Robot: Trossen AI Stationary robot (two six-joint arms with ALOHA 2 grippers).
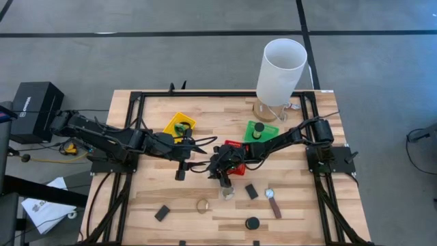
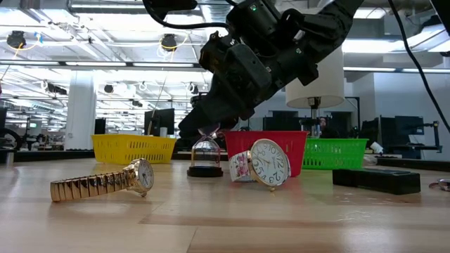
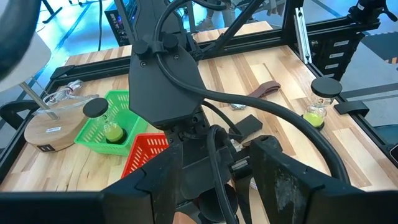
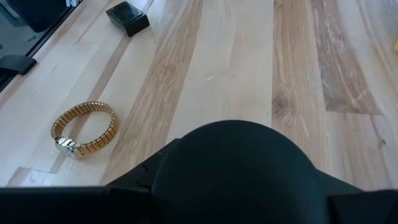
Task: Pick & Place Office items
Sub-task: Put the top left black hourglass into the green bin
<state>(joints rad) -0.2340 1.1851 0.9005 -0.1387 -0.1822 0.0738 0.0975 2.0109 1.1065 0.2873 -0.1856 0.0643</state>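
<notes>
Right tool [image 1: 226, 186] hangs low over the pale wooden table [image 1: 136, 205], its fingers parted above a small clear hourglass with a black base [image 2: 205, 158], just in front of the red plastic basket [image 2: 232, 147]. Left tool [image 1: 181, 175] hovers nearby, fingers apart, empty. Gold-banded wristwatch [image 4: 84, 129] lies well apart.

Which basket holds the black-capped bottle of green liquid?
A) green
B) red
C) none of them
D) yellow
A: in the left wrist view the black-capped bottle stands inside the green basket, beside the red basket; the high view shows it there too.
</notes>
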